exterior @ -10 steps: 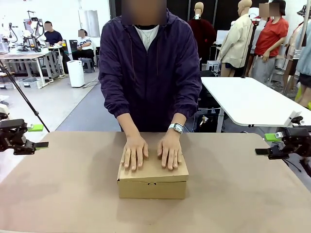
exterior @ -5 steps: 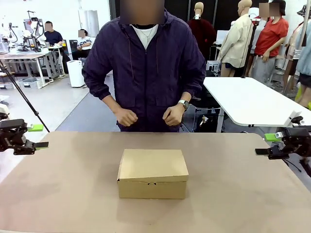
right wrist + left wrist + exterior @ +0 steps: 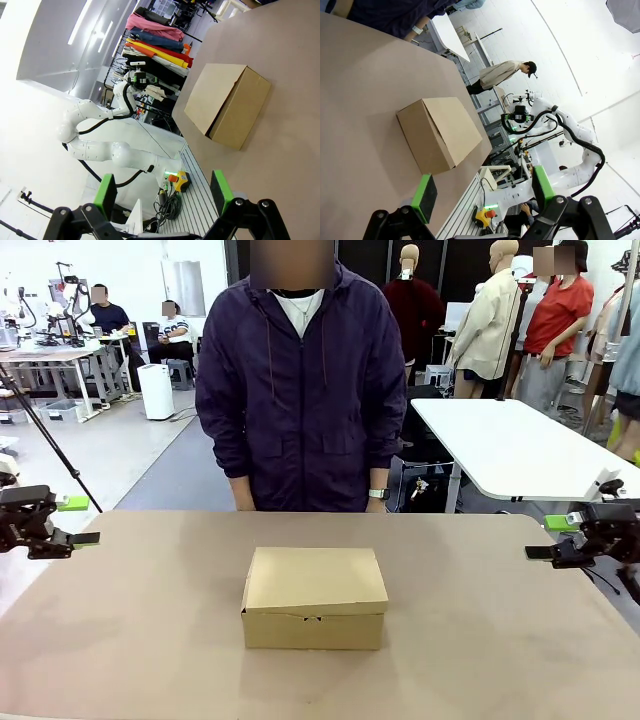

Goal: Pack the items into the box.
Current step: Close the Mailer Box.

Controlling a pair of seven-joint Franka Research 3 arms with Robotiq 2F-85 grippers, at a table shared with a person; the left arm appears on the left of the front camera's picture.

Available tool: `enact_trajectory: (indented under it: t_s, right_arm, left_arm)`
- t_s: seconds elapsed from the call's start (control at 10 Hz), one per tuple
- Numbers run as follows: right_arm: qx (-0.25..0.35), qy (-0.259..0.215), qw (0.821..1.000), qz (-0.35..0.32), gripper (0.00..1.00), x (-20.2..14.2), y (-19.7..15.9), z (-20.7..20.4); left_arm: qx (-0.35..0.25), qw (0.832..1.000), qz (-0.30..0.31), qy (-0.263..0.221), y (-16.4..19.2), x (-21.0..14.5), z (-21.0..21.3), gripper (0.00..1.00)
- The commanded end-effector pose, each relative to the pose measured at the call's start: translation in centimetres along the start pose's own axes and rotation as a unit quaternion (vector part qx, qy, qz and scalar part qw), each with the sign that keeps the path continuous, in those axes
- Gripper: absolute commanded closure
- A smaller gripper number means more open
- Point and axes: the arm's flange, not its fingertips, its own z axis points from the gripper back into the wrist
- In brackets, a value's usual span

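The brown cardboard box [image 3: 315,595] sits in the middle of the table with its flap lid shut and a small tear notch on its front edge. The items are hidden from view. My left gripper [image 3: 80,521] hovers at the table's left edge, far from the box, open and holding nothing. At the right edge my right gripper [image 3: 548,538] is likewise open and holding nothing. In the left wrist view the box [image 3: 440,132] lies well beyond my open left gripper [image 3: 483,192]. In the right wrist view the box [image 3: 227,105] lies far ahead of my open right gripper [image 3: 162,191].
A person [image 3: 300,390] in a dark purple jacket stands at the far side, arms hanging below the table edge. The brown table [image 3: 140,640] is bare around the box. A white table [image 3: 500,445] stands behind at the right, and a tripod leg [image 3: 50,450] at the left.
The person's hands lifted off the shut box lid, drew back to the body and dropped to the sides. Neither arm moved.
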Motion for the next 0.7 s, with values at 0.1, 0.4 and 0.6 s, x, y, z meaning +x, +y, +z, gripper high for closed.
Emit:
enact_trajectory:
  t_s: [0.1,0.4,0.6]
  right_arm:
    - [0.003,-0.006,1.0,0.003,0.0,0.32,0.13,-0.26]
    - [0.003,-0.006,1.0,0.003,0.0,0.32,0.13,-0.26]
    - [0.003,-0.006,1.0,0.003,0.0,0.32,0.13,-0.26]
  left_arm:
    - [0.002,1.0,-0.005,-0.003,-0.16,0.06,0.08,0.0]
    - [0.002,1.0,-0.005,-0.003,-0.16,0.06,0.08,0.0]
    - [0.002,1.0,-0.005,-0.003,-0.16,0.06,0.08,0.0]
